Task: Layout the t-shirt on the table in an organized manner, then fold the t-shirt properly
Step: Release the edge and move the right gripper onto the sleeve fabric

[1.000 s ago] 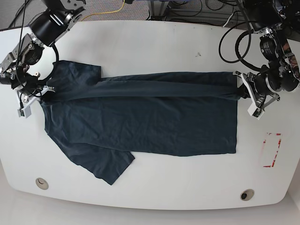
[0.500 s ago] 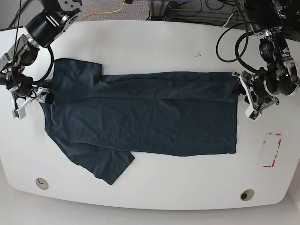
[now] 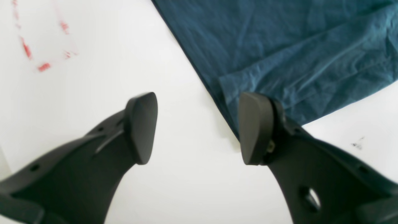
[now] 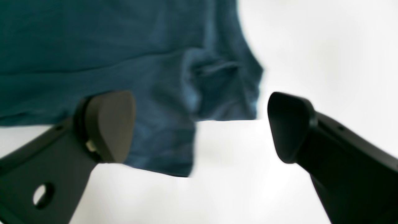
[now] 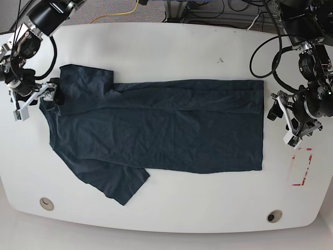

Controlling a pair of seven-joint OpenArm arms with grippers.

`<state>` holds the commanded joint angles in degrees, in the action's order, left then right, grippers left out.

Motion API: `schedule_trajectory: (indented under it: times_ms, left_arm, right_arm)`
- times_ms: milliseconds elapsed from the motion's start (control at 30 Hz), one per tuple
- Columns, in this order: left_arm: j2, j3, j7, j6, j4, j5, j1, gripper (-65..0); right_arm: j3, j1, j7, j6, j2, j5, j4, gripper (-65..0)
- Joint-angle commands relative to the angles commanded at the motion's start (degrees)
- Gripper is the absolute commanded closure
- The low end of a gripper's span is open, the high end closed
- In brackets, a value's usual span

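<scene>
The large, wrinkled dark navy-blue cotton t-shirt (image 5: 156, 130) lies spread flat across the middle of the glossy white counter (image 5: 166, 52), hem toward the base view's right, collar end toward its left. Its upper long edge is folded over into a narrow band running from the far sleeve to the hem corner. The near sleeve (image 5: 117, 185) juts out toward the counter's front edge, with bare white surface between it and the round grommet hole (image 5: 46, 203) at the front left.

The left gripper (image 5: 286, 121) hangs just off the hem edge with its jaws wide apart and nothing between them; in its wrist view one black finger (image 3: 255, 127) sits over the hem corner while the other is over bare counter. A red tape rectangle (image 5: 302, 166) lies just in front of it, near the right rim, and a second grommet hole (image 5: 274, 216) sits near the front edge.

The right gripper (image 5: 35, 100) is at the collar-side edge beside the far sleeve (image 5: 83, 83), jaws likewise spread wide and empty, one finger (image 4: 108, 124) above fabric, the other over white surface. Broad open counter remains behind the shirt and along the front.
</scene>
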<state>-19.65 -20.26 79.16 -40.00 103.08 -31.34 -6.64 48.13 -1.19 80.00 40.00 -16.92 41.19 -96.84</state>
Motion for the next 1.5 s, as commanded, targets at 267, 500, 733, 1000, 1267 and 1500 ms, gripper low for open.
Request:
schedule_trajectory:
  times_ms: [267, 500, 733, 1000, 1267, 1500]
  left_arm:
    - [0.2, 0.0, 0.0, 0.0, 0.0, 0.0, 0.0, -38.6]
    - [0.3, 0.0, 0.0, 0.0, 0.0, 0.0, 0.2, -38.6]
    - [0.3, 0.0, 0.0, 0.0, 0.0, 0.0, 0.2, -38.6]
    - [0.3, 0.0, 0.0, 0.0, 0.0, 0.0, 0.3, -38.6]
    - [0.3, 0.2, 0.0, 0.0, 0.0, 0.0, 0.3, -38.6]
    - [0.3, 0.2, 0.0, 0.0, 0.0, 0.0, 0.3, -38.6]
  right_arm:
    - [-0.1, -4.0, 0.0, 0.00, 3.7, -1.6, 0.0, -65.0]
    - [-0.4, -5.5, -1.7, 0.00, 4.6, -1.9, 1.7, -65.0]
    - [-0.5, -5.5, -4.3, 0.00, 3.2, -1.8, 8.8, -65.0]
    - [-0.7, -5.6, -4.6, 0.00, 3.1, -1.4, 9.2, -65.0]
    - [-4.5, -5.8, -4.6, 0.00, 4.5, -1.4, 9.1, -65.0]
    - [-4.5, -5.7, -4.8, 0.00, 5.5, -1.6, 9.1, -59.5]
